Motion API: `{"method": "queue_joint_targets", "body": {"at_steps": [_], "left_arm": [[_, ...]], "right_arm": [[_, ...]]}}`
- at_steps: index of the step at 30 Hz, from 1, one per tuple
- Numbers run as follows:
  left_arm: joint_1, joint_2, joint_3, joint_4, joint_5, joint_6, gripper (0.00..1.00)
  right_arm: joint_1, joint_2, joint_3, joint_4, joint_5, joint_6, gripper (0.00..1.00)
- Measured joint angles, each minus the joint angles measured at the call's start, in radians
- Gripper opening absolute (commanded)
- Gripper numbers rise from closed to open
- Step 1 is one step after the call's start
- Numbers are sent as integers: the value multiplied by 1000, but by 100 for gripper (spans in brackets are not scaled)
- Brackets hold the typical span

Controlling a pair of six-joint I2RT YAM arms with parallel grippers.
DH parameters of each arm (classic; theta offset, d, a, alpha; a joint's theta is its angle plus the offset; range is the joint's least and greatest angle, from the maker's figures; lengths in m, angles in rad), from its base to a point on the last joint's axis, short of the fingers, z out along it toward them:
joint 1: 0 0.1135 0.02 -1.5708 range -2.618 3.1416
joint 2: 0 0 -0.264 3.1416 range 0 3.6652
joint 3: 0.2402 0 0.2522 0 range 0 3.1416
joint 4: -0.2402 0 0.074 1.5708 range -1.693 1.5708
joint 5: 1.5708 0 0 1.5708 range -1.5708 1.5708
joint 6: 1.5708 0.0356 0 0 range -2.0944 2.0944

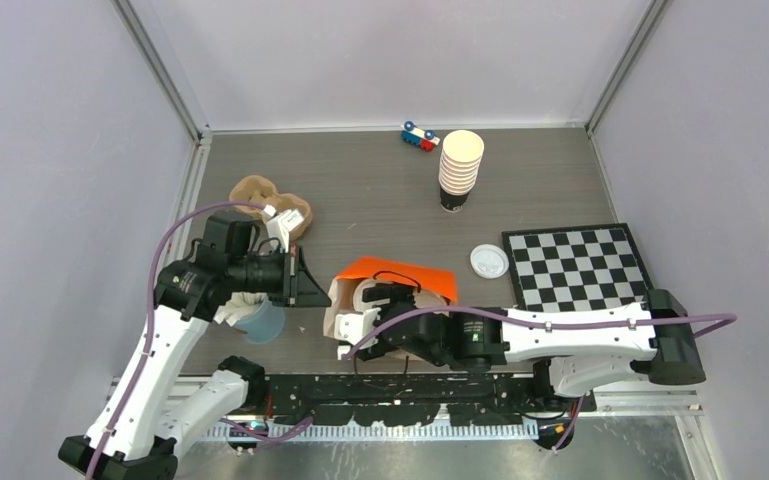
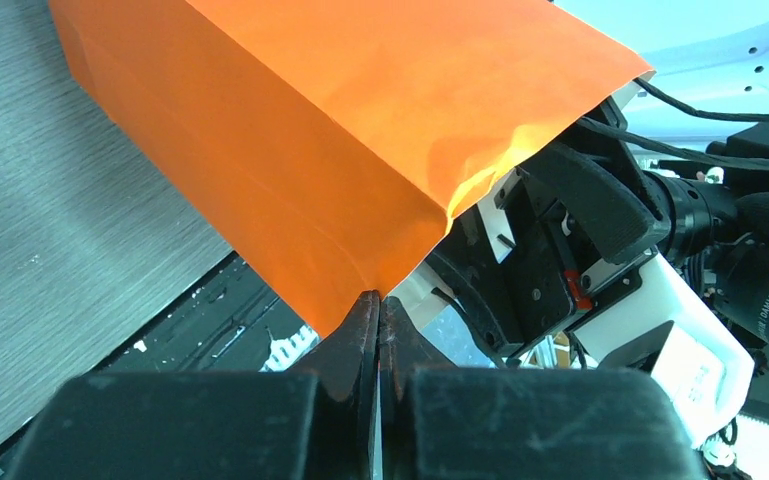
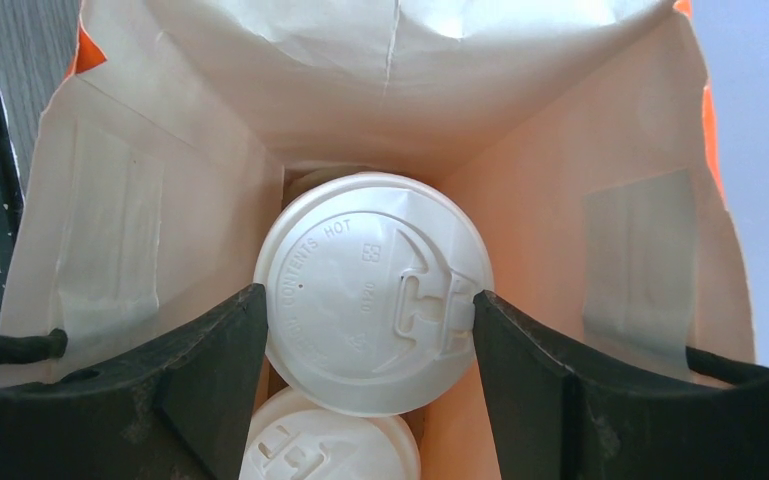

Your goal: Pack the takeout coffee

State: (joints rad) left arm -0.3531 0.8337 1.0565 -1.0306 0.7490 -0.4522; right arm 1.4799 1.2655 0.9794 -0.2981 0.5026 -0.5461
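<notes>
Steadiness matters: the left gripper, pinched shut on the orange bag rim, should hold the mouth wide while the right gripper, clasping a takeout coffee inside the bag, lowers it upright beside the second cup.

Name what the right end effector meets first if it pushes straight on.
Holding a lidded cup, the right end effector points into the orange bag; the bag's bottom likely comes first, under the cup. A second lidded cup alongside may brush a finger; depth is unclear.
</notes>
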Motion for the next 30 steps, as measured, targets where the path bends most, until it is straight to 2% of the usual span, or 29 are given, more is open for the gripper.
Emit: {"method": "queue_joint_targets", "body": {"at_steps": [18,30], "left_arm": [[0,6,-3,13,42,-23,0],[0,-12,-58,47,82,-87,0]], "right_arm": [[-18,3,-90,68,-17,-35,77],[-24,1,-94,96,-18,-17,76]]}}
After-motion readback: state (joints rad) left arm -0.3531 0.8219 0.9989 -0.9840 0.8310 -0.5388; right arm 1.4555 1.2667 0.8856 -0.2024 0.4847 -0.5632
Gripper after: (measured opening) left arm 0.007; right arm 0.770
